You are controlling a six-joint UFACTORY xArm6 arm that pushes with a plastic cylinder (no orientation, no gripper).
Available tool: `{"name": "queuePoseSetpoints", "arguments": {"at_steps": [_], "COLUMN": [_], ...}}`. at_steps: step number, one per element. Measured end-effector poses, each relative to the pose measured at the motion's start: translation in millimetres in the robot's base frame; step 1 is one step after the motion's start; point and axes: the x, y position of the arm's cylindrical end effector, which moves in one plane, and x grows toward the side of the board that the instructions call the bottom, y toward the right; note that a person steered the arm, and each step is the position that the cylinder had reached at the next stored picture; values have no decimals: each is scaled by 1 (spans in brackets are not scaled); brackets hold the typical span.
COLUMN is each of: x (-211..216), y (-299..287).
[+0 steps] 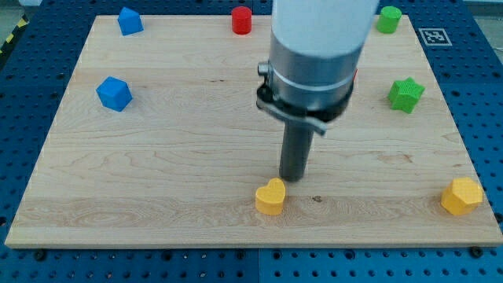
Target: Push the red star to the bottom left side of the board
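Just above yellow heart (270, 196), my tip (293, 178); no legible txt on board (157, 181)

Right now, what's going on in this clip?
A robot arm with a rod is working over a wooden board scattered with blocks. My tip sits just above and right of the yellow heart, near the view's bottom centre, close to it or touching. The red star is barely visible: only a red sliver shows at the arm's right edge, so it is not at the bottom left yet. A red cylinder sits at the top.
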Motion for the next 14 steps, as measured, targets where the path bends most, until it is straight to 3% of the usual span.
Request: {"name": "queuePoseSetpoints", "arguments": {"at_steps": [4, 5, 7, 11, 14], "x": [-219, -219, -218, -144, -133], "y": [15, 15, 123, 97, 98]}}
